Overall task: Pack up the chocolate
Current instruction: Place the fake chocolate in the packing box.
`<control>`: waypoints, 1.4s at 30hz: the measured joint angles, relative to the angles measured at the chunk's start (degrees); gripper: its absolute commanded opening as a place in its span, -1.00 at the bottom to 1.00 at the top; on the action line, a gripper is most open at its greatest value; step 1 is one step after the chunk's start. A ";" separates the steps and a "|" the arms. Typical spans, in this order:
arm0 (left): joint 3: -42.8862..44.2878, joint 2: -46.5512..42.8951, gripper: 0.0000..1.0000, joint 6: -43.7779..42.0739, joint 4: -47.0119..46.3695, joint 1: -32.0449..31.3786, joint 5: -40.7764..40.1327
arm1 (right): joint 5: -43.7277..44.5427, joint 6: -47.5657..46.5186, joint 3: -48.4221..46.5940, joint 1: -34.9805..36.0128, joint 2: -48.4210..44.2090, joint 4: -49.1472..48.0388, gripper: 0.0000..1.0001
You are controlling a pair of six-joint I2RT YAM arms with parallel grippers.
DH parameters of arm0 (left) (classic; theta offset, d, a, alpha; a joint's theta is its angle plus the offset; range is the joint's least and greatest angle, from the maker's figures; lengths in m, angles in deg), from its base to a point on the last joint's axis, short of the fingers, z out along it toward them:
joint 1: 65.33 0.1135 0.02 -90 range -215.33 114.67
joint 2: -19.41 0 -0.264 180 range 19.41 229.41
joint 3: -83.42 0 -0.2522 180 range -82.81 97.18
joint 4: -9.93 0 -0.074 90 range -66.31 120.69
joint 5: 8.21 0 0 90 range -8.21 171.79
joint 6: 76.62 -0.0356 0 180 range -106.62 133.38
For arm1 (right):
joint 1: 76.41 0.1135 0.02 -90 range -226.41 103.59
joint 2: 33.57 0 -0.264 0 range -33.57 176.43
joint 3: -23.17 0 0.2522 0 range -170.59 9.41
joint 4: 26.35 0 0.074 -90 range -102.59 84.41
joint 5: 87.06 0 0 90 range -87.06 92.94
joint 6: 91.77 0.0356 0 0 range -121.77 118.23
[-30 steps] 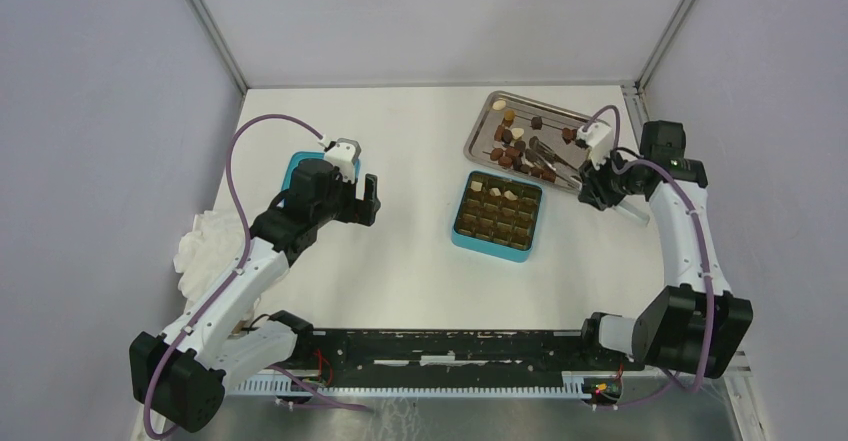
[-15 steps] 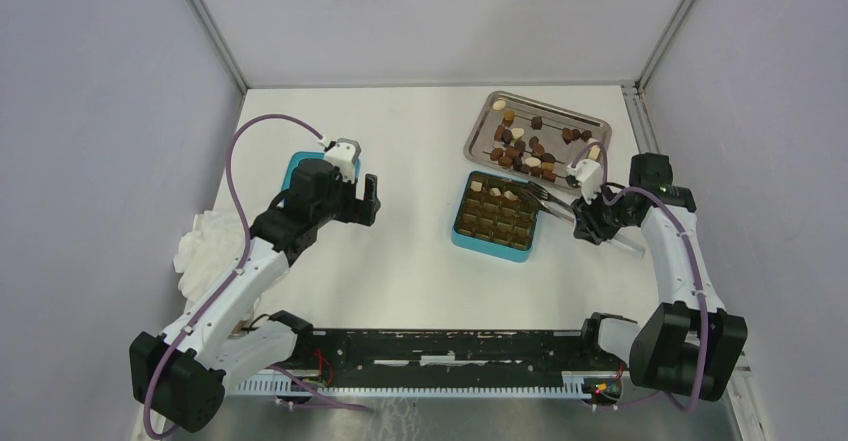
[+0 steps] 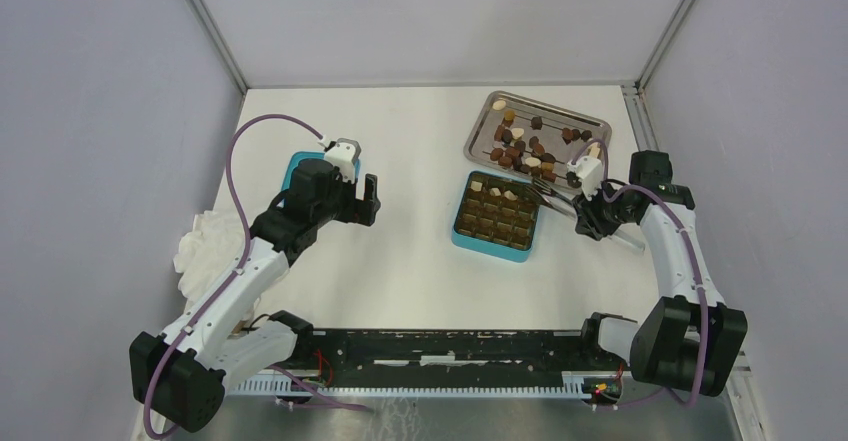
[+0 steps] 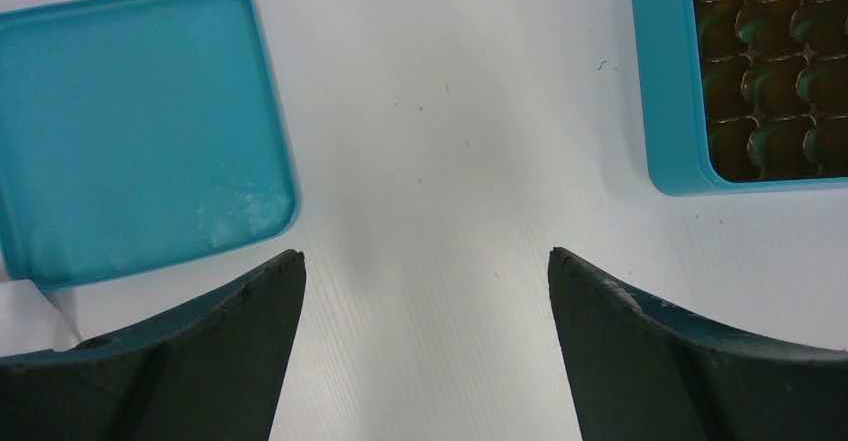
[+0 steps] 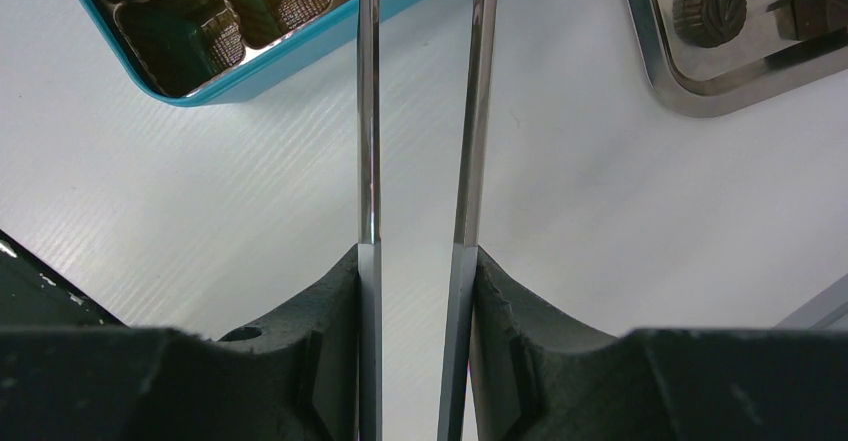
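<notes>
Several chocolate bonbons (image 3: 520, 146), dark, light brown and cream, lie on the metal tray (image 3: 590, 121); a few sit in the top row of the teal box (image 3: 490, 249). My right gripper (image 3: 590, 216) is shut on the long metal tweezers (image 3: 550, 198). Their tips reach over the box's upper right corner, and whether they hold a bonbon I cannot tell. In the right wrist view the tweezers (image 5: 368, 111) run up between the box (image 5: 300, 56) and the tray (image 5: 650, 51), blades apart. My left gripper (image 3: 372, 199) hangs open and empty over bare table.
The teal lid (image 4: 130, 131) lies flat left of my left gripper (image 4: 425, 256), partly under the arm in the top view. A crumpled white cloth (image 3: 205, 241) sits at the table's left edge. The box's near corner (image 4: 665, 91) shows at the left wrist view's right edge.
My right arm swung the tweezers from over the tray down and left to the box's right side, then barely shifted. The left arm has not moved.
</notes>
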 measured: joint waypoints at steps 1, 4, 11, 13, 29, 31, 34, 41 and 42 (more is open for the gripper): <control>0.00 0.00 0.91 0.00 0.00 0.00 0.00 | 0.04 0.00 0.00 0.00 0.00 -0.07 -0.20; 0.00 0.00 0.91 0.00 0.00 0.00 0.00 | 0.22 0.11 0.00 0.00 0.09 -0.35 -0.14; 0.00 0.00 0.91 0.02 0.00 0.00 0.00 | 1.05 0.44 0.00 0.00 0.26 -0.66 -0.06; 0.00 0.00 0.91 0.00 0.00 0.00 0.00 | 1.07 0.44 0.00 0.00 0.26 -0.63 -0.04; 0.00 0.00 0.91 0.02 0.00 0.00 0.00 | -1.77 2.36 -1.86 -0.02 0.87 -0.31 -0.10; 0.00 0.00 0.91 0.00 0.00 0.00 0.00 | -2.49 3.21 -2.99 -0.09 1.60 -0.57 -0.11; 0.00 0.00 0.91 0.00 0.00 0.00 0.00 | -3.19 4.70 -4.44 -0.48 2.75 -1.33 -0.11; 0.00 0.00 0.91 0.02 -0.07 0.00 0.76 | -2.54 8.33 -10.21 -1.57 9.35 -5.25 -0.12; 0.00 0.00 0.91 0.04 -0.07 0.00 1.49 | -1.99 8.63 -11.15 -1.64 10.60 -5.84 -0.12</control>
